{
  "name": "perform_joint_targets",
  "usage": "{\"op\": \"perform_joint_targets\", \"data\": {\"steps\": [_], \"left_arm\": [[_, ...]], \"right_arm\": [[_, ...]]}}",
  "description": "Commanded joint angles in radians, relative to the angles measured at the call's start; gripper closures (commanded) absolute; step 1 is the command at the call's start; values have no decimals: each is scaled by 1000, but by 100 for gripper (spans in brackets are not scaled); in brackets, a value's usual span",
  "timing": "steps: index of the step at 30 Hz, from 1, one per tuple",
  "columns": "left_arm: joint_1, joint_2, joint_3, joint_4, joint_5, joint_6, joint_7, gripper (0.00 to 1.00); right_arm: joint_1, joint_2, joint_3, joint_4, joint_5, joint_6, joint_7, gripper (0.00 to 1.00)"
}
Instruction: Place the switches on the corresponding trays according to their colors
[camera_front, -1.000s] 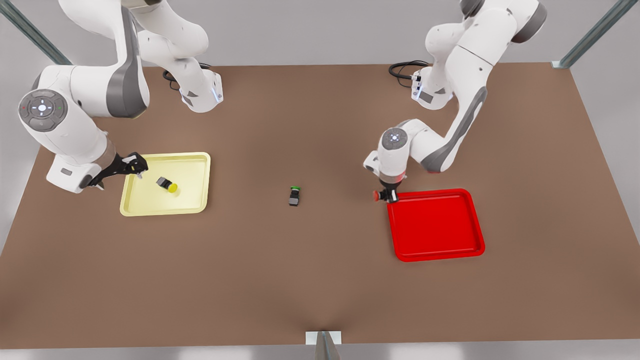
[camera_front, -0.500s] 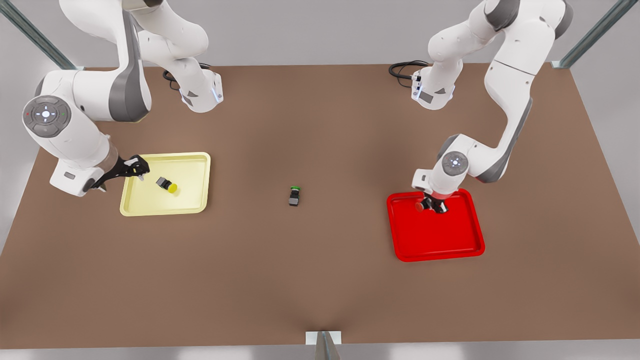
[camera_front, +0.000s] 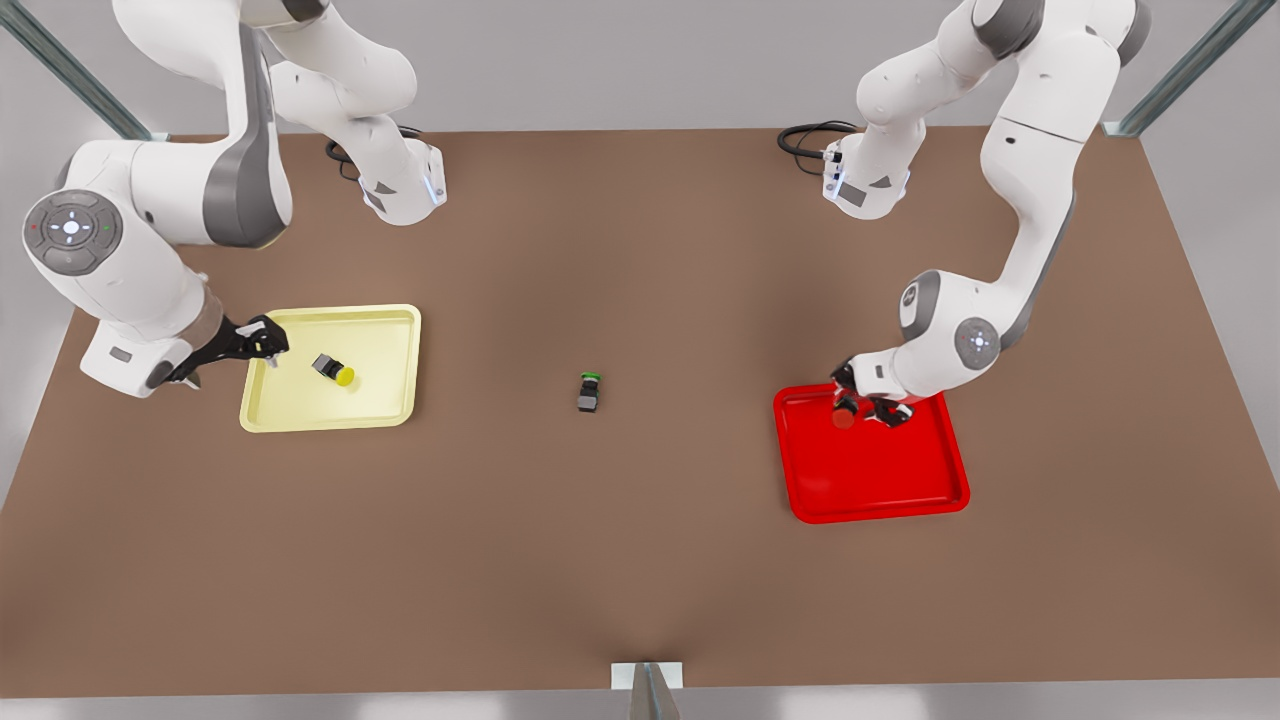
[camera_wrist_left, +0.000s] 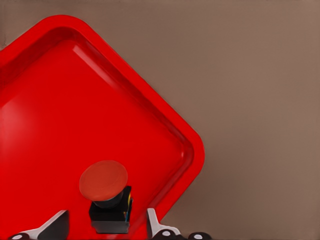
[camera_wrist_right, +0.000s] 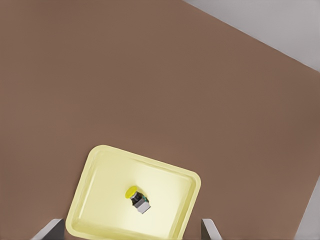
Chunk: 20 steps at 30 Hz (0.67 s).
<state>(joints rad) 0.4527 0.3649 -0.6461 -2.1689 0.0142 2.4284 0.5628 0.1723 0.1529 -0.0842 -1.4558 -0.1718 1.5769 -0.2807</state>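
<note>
Both arms (camera_front: 1030, 120) have glossy white shells with grey bands at the joints. Round grey caps (camera_front: 70, 230) carry small lit marks. Black cables (camera_front: 805, 135) coil by the bases. The grippers are black with pale fingertips (camera_wrist_left: 52, 227).

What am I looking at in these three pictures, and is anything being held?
Two white robot arms work over a brown table. The wide picture comes from a fixed camera facing them; the other two come from cameras on each wrist. The left gripper, on the front view's right, has its fingers open on either side of the red switch in the red tray. The right gripper, also open, waits by the yellow tray, where the yellow switch lies. A green switch lies mid-table. Nothing is gripped.
</note>
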Motion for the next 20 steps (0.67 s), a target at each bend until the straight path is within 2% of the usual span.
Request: {"op": "perform_joint_targets", "data": {"steps": [1,2,4,7,10,11,12,13,14,16,20], "left_arm": [[0,-4,-1,1,363,3,-21,0],[0,-32,-4,15,360,-15,-23,0],[-2,-95,-18,108,296,-208,-23,0],[-14,-84,-105,460,240,-655,-142,0],[-16,-95,-171,630,242,-890,-438,0],[-150,-127,-81,691,247,-994,-523,0],[-388,-152,218,767,219,-1075,-520,0],[-572,-193,508,773,129,-1079,-518,0],[-684,-210,693,774,110,-1082,-521,0],[-586,-280,729,764,52,-1102,-526,0],[-580,-277,787,774,26,-1106,-532,0]], "right_arm": [[-2,1,1,0,0,0,0,0],[-2,1,0,0,0,0,0,0],[-1,10,1,2,0,0,0,0],[-1,10,1,3,0,2,0,0],[-2,8,1,5,1,0,-2,0],[1,8,1,5,1,2,-2,0],[-4,8,1,23,6,0,-3,0],[-5,8,1,25,9,-2,-5,0],[-4,7,1,25,11,-2,-2,0],[-7,2,1,25,11,0,2,0],[-17,2,1,25,12,-2,0,0]]}}
